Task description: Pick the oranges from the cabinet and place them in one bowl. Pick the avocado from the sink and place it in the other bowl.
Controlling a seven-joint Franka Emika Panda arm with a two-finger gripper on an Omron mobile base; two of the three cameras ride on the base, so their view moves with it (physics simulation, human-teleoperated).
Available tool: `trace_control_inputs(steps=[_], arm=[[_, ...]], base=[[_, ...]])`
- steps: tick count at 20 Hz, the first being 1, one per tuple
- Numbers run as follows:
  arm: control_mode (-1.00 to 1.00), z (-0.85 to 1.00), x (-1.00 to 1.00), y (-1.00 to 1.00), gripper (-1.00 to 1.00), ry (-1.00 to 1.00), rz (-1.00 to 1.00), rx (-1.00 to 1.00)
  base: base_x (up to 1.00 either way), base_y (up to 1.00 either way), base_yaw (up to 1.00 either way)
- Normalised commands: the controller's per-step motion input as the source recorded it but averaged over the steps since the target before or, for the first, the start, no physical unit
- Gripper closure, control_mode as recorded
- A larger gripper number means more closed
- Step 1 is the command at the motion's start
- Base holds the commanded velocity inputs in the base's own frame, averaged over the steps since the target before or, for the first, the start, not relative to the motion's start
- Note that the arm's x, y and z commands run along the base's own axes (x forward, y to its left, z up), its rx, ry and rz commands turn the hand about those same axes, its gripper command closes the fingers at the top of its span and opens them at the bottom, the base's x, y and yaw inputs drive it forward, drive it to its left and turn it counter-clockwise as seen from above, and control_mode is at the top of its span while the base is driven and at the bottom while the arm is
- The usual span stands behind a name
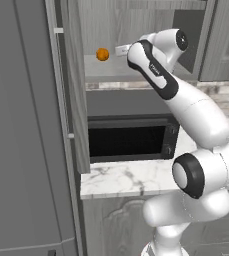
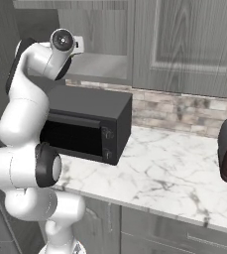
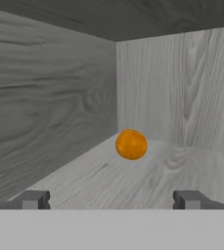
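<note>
Just one orange (image 3: 131, 144) inside cabinet (image 3: 50, 117)

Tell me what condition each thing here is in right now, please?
cabinet: door open.
orange: resting on the cabinet shelf, untouched, ahead of the gripper.
gripper: open, empty, short of the orange.
microwave: door closed, sitting on the counter.

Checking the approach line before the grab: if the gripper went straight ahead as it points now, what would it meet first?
Most likely the orange, sitting on the cabinet shelf slightly right of centre between the open gripper tips. Past it, the cabinet's back wall. The gap is hard to judge.
</note>
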Motion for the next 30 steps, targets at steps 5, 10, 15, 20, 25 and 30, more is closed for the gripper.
trace_control_inputs(steps=[5, 10, 15, 20, 25, 30], arm=[[-1.00, 0.00, 0.33, 0.08, -1.00, 0.00, 0.00, 0.00], [-1.00, -0.02, 0.28, 0.08, -1.00, 0.01, 0.00, 0.00], [-1.00, -0.06, 0.26, 0.07, -1.00, 0.07, 0.00, 0.00], [-1.00, -0.05, 0.26, 0.09, -1.00, 0.07, 0.00, 0.00], [-1.00, -0.05, 0.26, 0.09, -1.00, 0.00, 0.00, 0.00], [-1.00, -0.07, 0.24, 0.09, -1.00, 0.01, 0.00, 0.00]], base=[[0.00, 0.00, 0.00], [0.00, 0.00, 0.00], [0.00, 0.00, 0.00], [0.00, 0.00, 0.00], [0.00, 0.00, 0.00], [0.00, 0.00, 0.00]])
